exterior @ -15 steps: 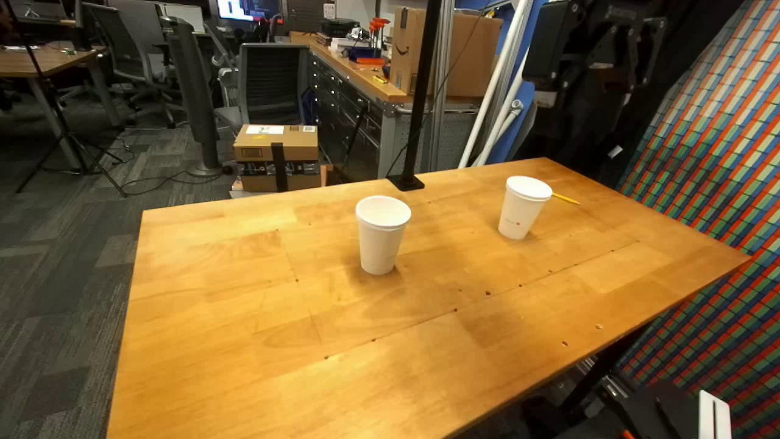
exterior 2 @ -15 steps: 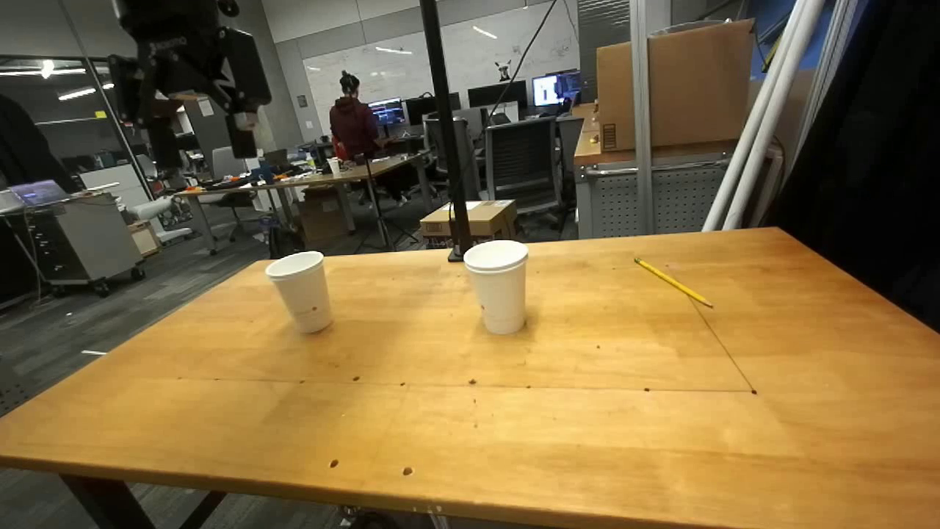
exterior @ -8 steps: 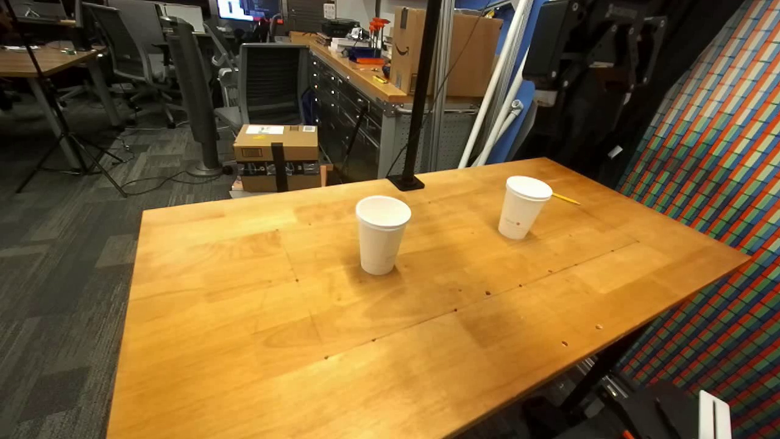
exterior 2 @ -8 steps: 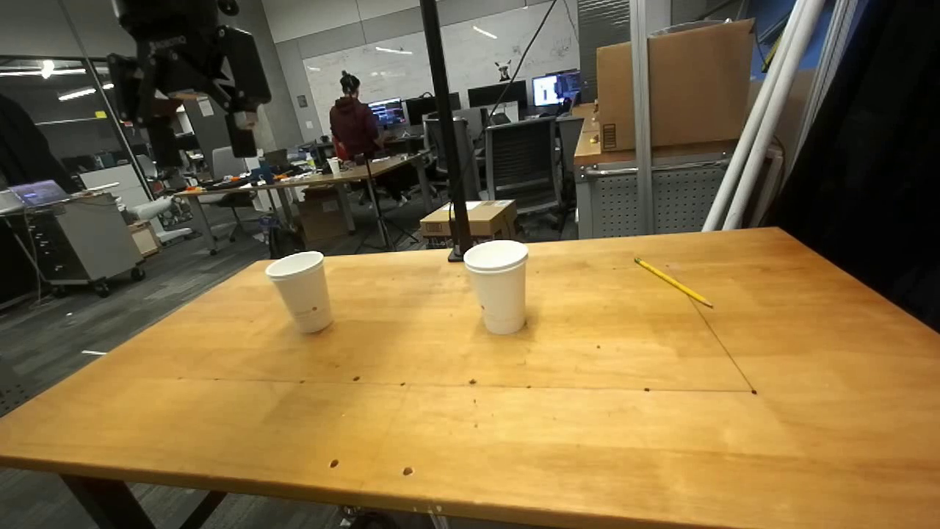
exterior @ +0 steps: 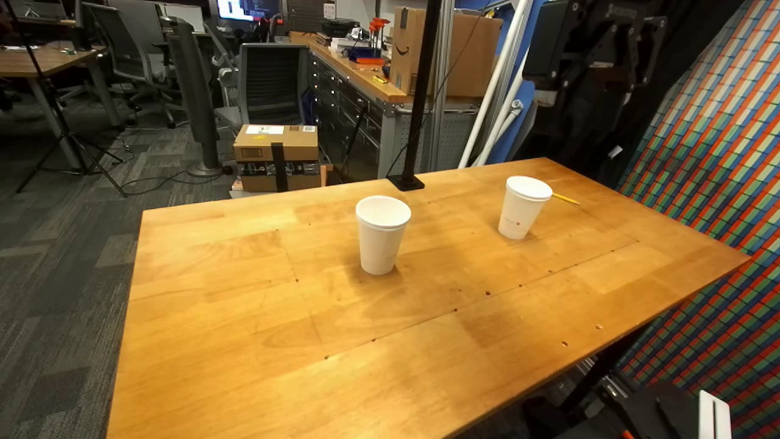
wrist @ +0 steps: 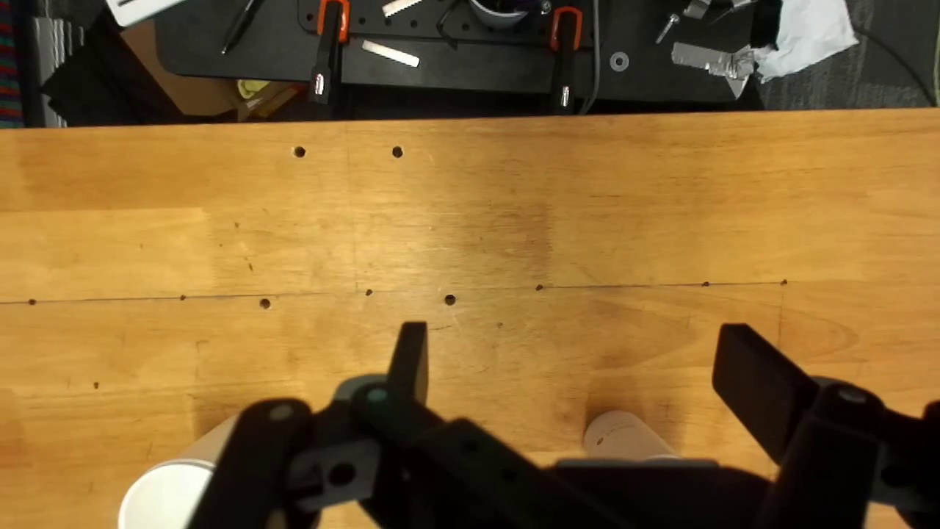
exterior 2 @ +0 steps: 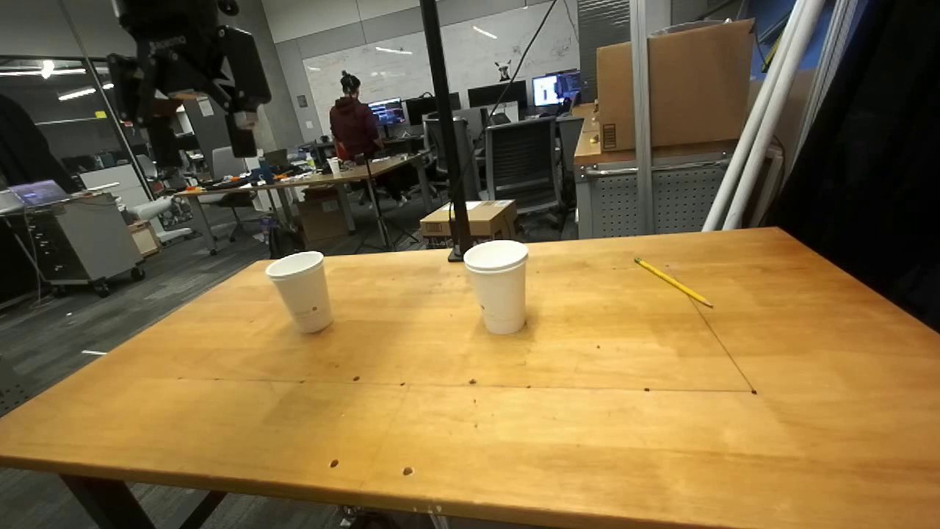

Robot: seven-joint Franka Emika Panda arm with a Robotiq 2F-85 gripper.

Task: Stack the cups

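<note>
pincer (wrist: 573, 356) gapes wide while both cups (exterior 2: 302, 297) (exterior 2: 502, 300) stand upright, long axes vertical, wider ends up.

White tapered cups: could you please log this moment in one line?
Two white tapered cups upright, apart on brown wooden table; unstacked; jaws open, empty
</note>
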